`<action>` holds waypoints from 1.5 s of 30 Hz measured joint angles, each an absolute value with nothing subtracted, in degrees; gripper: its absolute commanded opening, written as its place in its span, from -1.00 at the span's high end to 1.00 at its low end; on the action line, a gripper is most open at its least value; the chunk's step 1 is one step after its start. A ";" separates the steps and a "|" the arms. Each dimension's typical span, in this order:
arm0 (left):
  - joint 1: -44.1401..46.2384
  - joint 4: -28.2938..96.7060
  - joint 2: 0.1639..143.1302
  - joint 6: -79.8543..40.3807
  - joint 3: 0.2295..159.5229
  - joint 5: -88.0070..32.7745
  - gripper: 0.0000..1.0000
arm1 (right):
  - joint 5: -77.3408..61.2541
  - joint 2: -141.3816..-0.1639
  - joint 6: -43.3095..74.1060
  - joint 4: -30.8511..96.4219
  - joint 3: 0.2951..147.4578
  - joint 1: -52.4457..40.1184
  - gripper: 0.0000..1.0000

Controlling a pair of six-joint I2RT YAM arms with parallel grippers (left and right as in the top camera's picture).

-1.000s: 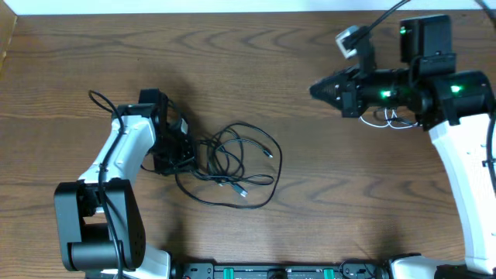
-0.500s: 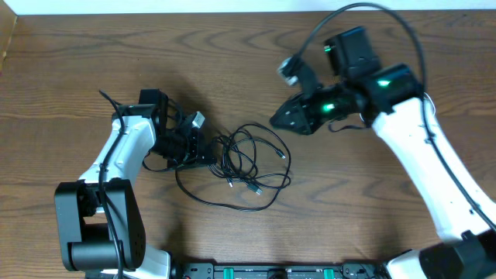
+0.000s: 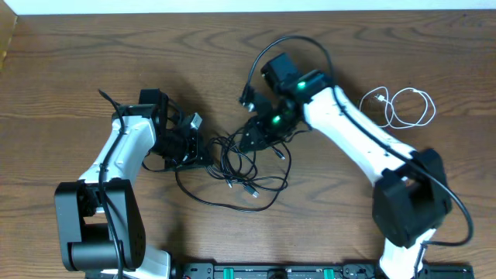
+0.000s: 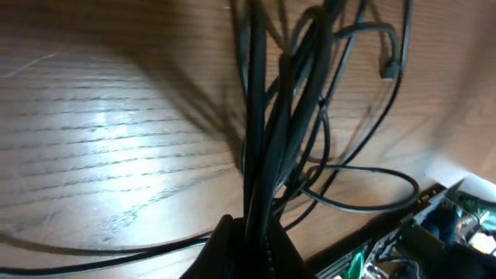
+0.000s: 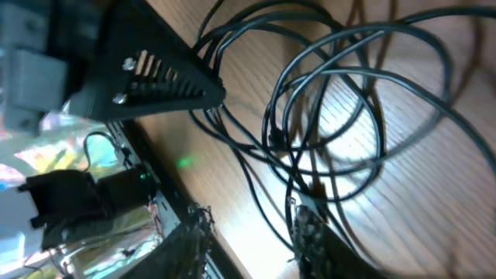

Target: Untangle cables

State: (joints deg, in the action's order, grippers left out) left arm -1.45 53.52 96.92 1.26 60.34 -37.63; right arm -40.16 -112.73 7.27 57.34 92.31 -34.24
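Note:
A tangle of black cables [image 3: 244, 167] lies on the wooden table left of centre. My left gripper [image 3: 198, 150] is at the tangle's left edge and is shut on a bundle of black cable strands [image 4: 267, 155]. Its fingers [image 4: 225, 248] pinch the bundle at the bottom of the left wrist view. My right gripper [image 3: 246, 139] is open and low over the tangle's upper side. Its fingers [image 5: 310, 232] straddle a strand of black cable, with loops of black cable [image 5: 341, 116] beside the right finger. A white cable [image 3: 404, 105] lies coiled apart at the right.
The left gripper's black finger [image 5: 155, 74] shows close by in the right wrist view. A rail of electronics [image 3: 279, 271] runs along the table's front edge. The two arms are close together over the tangle.
My right arm has swung from the far right, away from the white cable, down to the black tangle. The tangle has shifted a little to the right.

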 measured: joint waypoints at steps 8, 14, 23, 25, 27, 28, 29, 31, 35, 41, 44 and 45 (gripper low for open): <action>-1.45 53.52 96.92 -1.17 60.34 -36.40 0.85 | -40.07 -118.48 14.37 51.90 92.31 -38.98 0.41; -1.45 53.52 96.92 -1.96 60.34 -36.01 0.85 | -37.95 -122.26 21.80 49.28 92.31 -41.80 0.21; -1.45 53.49 96.99 -2.61 60.34 -35.24 0.85 | -31.59 -124.57 29.32 46.26 92.31 -44.58 0.02; -1.45 53.52 96.99 -2.74 60.34 -34.89 0.85 | -30.63 -124.57 30.13 45.41 92.31 -44.95 0.06; -1.45 53.49 96.99 -2.79 60.34 -34.79 0.85 | -28.49 -124.57 31.79 44.80 92.31 -45.36 0.07; -1.45 53.52 96.99 -2.79 60.31 -34.79 0.85 | -27.09 -124.57 32.93 44.62 92.31 -45.63 0.07; -1.45 53.52 96.99 -2.81 60.34 -34.81 0.85 | -25.96 -124.57 33.98 44.31 92.31 -46.04 0.08; -1.45 53.52 96.99 -2.81 60.34 -34.81 0.85 | -23.94 -124.57 35.70 43.55 92.31 -46.61 0.09; -1.45 53.49 96.99 -2.81 60.34 -34.81 0.85 | -21.96 -124.62 37.78 42.06 92.31 -47.59 0.11; -1.45 53.49 96.99 -2.81 60.34 -34.79 0.85 | -19.81 -124.86 38.85 41.10 92.31 -48.82 0.15; -1.45 53.58 96.99 -2.81 60.34 -34.72 0.85 | -17.34 -124.88 39.29 40.99 92.31 -49.76 0.17; -1.45 53.58 96.99 -2.81 60.34 -34.70 0.85 | -16.40 -124.88 39.44 40.93 92.31 -50.04 0.20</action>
